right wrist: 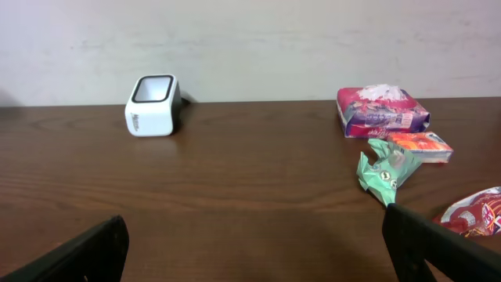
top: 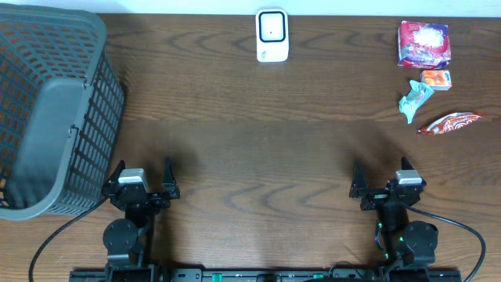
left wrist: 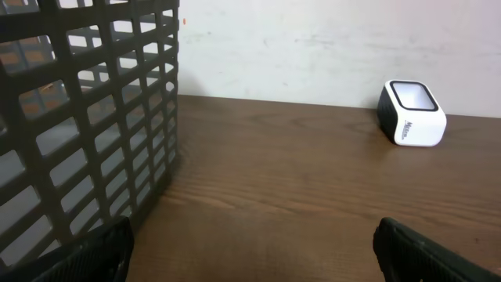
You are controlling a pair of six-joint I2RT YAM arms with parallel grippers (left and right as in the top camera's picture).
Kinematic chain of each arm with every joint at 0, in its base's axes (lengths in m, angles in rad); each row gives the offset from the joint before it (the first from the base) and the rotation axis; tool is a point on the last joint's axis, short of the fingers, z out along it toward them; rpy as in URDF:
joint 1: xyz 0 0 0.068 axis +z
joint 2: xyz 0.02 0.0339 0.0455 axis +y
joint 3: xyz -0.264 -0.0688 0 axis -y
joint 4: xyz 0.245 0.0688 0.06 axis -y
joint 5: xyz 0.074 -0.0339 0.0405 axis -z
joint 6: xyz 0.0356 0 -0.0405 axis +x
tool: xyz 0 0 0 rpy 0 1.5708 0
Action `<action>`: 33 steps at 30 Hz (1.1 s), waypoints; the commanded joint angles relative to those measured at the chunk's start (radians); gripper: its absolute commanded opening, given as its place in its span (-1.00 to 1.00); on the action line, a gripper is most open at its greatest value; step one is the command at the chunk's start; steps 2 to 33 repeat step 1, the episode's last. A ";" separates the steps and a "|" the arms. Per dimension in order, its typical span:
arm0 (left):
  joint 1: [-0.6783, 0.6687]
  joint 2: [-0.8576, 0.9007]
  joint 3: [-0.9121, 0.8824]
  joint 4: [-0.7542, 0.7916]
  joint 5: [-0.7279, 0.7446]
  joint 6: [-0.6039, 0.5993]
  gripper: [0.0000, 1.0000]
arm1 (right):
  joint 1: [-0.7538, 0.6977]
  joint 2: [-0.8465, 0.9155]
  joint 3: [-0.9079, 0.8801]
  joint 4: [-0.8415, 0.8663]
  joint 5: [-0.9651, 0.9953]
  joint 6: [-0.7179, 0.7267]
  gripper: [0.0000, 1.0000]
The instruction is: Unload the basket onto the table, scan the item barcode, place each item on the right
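Lying at the upper right of the counter [top: 250, 149] are a red-purple packet [top: 423, 44], small orange box [top: 436, 79], crumpled green wrapper [top: 414, 100] and red sachet [top: 448, 123]. The white scanner [top: 272, 35] stands top centre. Left tool [top: 142, 169] and right tool [top: 381, 171] gape wide, empty.

Basket [top: 47, 117] at the left, scanner [top: 272, 35] back centre — snack packets [top: 424, 43] back right

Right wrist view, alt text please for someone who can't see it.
A white barcode scanner stands far left on a wooden table, four snack items far right: a pink-purple pouch, small orange box, crumpled green wrapper, red packet. The right gripper is open and empty, its black fingers framing the bottom corners.
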 commanded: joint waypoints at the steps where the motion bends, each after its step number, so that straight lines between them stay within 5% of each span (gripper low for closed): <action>1: -0.004 -0.006 -0.016 -0.039 -0.005 0.017 0.96 | -0.007 -0.006 -0.002 -0.004 0.004 -0.015 0.99; 33: -0.004 -0.006 -0.016 -0.039 -0.005 0.017 0.96 | -0.007 -0.006 -0.002 -0.004 0.004 -0.015 0.99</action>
